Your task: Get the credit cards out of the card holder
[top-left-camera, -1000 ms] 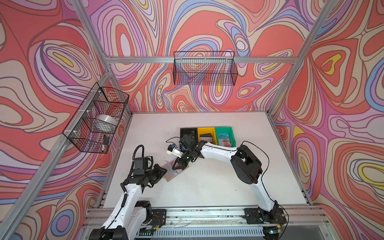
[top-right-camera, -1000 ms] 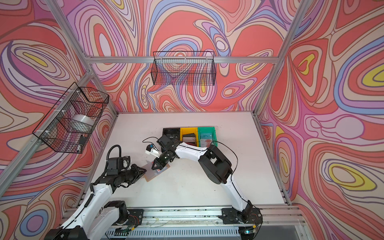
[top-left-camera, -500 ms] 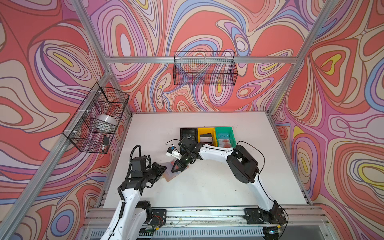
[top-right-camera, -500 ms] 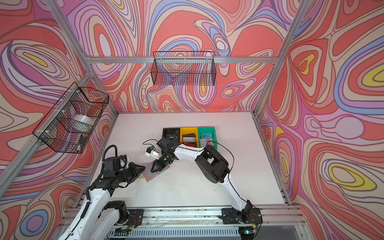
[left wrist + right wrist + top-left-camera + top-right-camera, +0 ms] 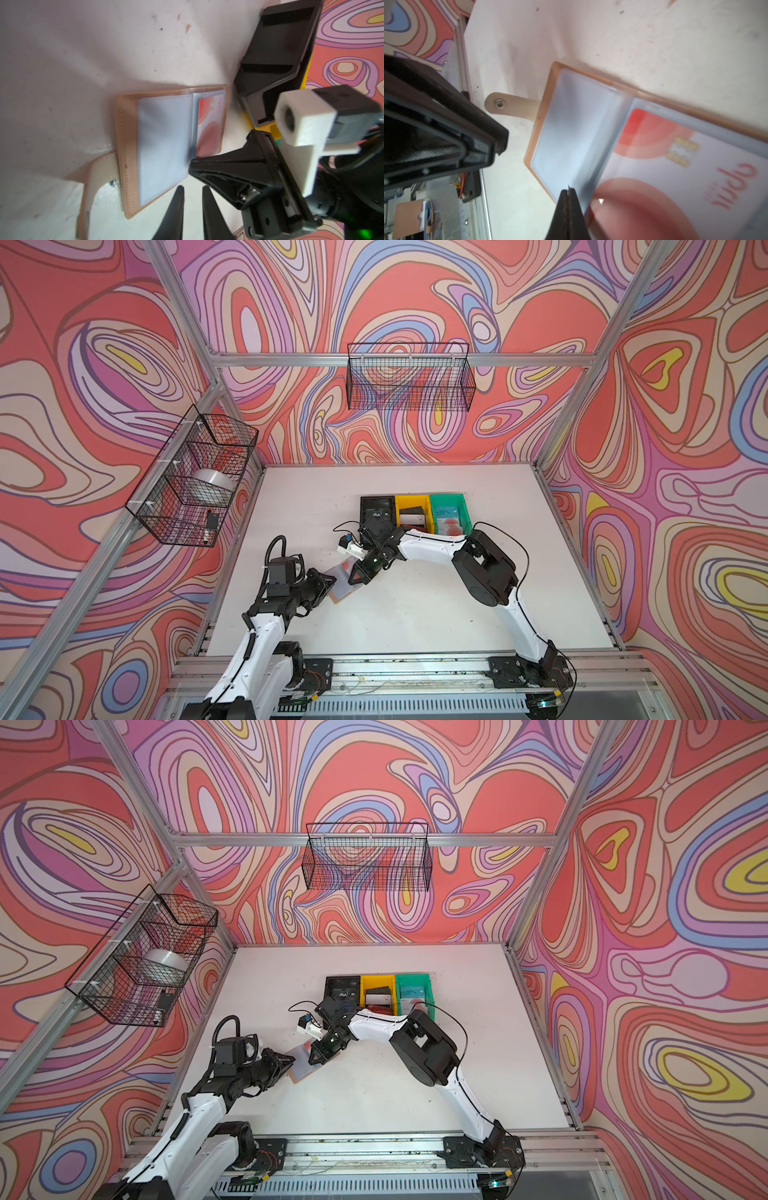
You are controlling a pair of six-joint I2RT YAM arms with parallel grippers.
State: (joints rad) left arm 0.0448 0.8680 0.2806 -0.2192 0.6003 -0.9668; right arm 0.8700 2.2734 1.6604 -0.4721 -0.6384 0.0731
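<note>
The tan card holder [image 5: 126, 145] lies open and flat on the white table [image 5: 415, 614], its snap strap [image 5: 500, 105] flung out sideways. A pale credit card with red circles [image 5: 675, 166] sits inside a clear sleeve on one side. The facing sleeve page [image 5: 164, 145] looks empty. My right gripper [image 5: 568, 189] is shut, its tips right at the loose edge of the sleeve pages near the fold; I cannot tell whether a page is pinched. My left gripper [image 5: 192, 190] hovers just off the holder's edge, jaws a little apart with only table between them. In both top views the grippers meet over the holder [image 5: 343, 593] [image 5: 301, 1073].
Black [image 5: 376, 510], yellow [image 5: 411, 510] and green [image 5: 449, 512] bins stand in a row behind the holder, with cards lying in them. Wire baskets hang on the left wall [image 5: 195, 477] and the back wall [image 5: 409, 377]. The table's front rail [image 5: 415, 668] runs along the arm bases.
The left arm has shifted slightly beside the holder's edge. The right gripper stays at the sleeve pages, its elbow drifting a little to the left. The holder lies where it was.
</note>
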